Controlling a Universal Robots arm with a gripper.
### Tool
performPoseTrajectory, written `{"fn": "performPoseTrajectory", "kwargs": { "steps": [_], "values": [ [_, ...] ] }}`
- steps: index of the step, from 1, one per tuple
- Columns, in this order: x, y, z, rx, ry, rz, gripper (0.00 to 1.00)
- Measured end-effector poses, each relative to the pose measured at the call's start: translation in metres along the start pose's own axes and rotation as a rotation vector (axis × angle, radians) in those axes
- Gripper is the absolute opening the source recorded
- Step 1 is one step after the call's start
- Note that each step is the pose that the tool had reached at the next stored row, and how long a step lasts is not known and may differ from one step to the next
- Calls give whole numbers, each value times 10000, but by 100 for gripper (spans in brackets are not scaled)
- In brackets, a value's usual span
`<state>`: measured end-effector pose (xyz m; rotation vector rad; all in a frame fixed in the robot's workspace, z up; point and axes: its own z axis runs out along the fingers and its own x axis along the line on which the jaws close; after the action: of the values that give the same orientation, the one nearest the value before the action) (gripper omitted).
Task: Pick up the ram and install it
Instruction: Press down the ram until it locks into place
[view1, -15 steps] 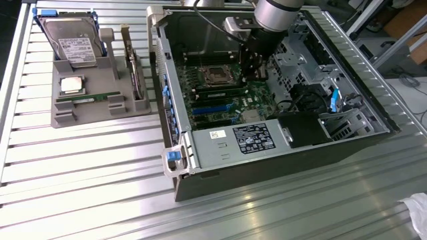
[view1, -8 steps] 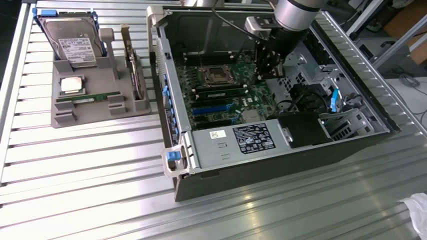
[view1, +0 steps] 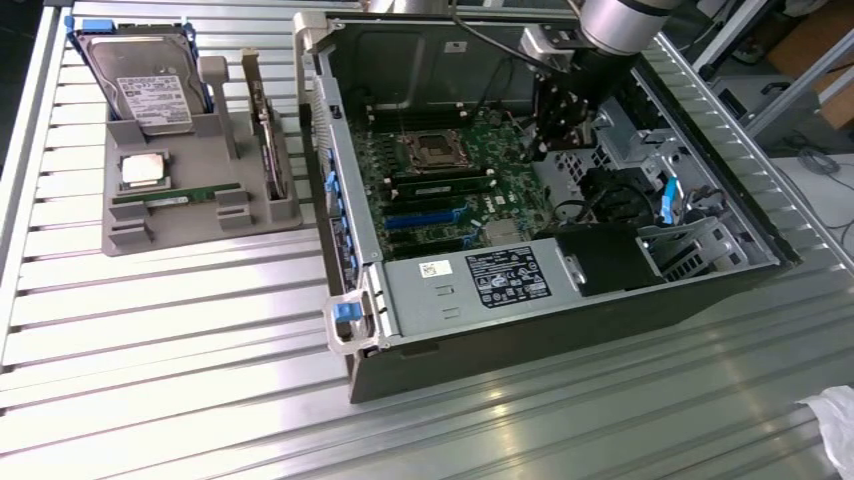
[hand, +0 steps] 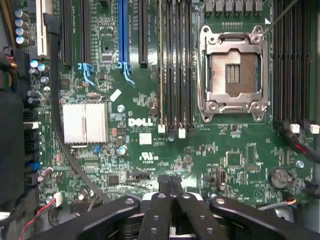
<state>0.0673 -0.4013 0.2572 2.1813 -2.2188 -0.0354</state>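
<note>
Ram (view1: 176, 196) pick-up is the step in hand, I judge, not yet begun. The open computer case (view1: 400, 310) holds the gripper (hand: 170, 182) above the motherboard (hand: 150, 145), fingers pressed together with nothing visible between them. Well apart, the gray holder (view1: 174, 235) carries the ram lying flat. A grasp calls for opened fingers set squarely over its long edges.

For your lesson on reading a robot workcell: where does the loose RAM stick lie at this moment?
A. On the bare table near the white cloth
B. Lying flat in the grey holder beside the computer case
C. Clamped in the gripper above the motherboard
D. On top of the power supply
B: in the exterior view the RAM stick lies flat in the grey holder, just below the CPU chip, while the gripper hangs inside the computer case.
</note>
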Motion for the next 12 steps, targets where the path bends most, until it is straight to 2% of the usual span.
{"fn": "performPoseTrajectory", "kwargs": {
  "steps": [6,8,10,12],
  "values": [
    [-6,-11,-267,0,-4,0,11],
    [-5,-6,-411,2,-4,0,11],
    [-5,-5,-430,2,-38,-1,11],
    [-5,-5,-430,1,-38,-1,11]
  ]
}}
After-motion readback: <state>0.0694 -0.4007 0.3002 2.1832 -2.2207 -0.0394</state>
